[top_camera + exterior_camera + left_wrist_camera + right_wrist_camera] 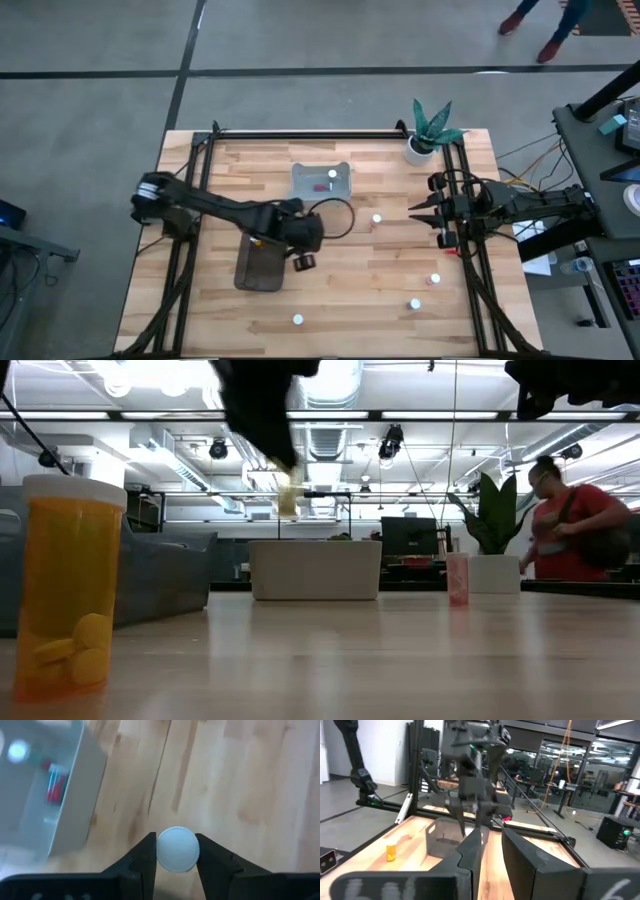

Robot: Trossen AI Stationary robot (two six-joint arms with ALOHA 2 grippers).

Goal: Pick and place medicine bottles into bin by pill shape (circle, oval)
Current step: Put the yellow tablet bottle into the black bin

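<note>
Amber-orange medicine bottle (pixel 66 588) with white cap and yellow pills stands closest to the low camera, on the wooden tabletop (pixel 380 290). Left tool (pixel 176 851) is clenched on a white-capped bottle (pixel 178 849), held above the tabletop's middle, just beside the dark grey bin (pixel 262 265). A light grey bin (pixel 321 181) sits toward the far edge with a red-marked bottle (pixel 321 186) and a white cap (pixel 333 174) inside. Loose white-capped bottles stand near centre (pixel 377 218), by the right edge (pixel 435 279) (pixel 415 303) and at the near edge (pixel 298 320). Right tool (pixel 420 212) waits at the right edge, fingers (pixel 475 847) released with a narrow gap. White plant pot (pixel 418 150) at far right corner
</note>
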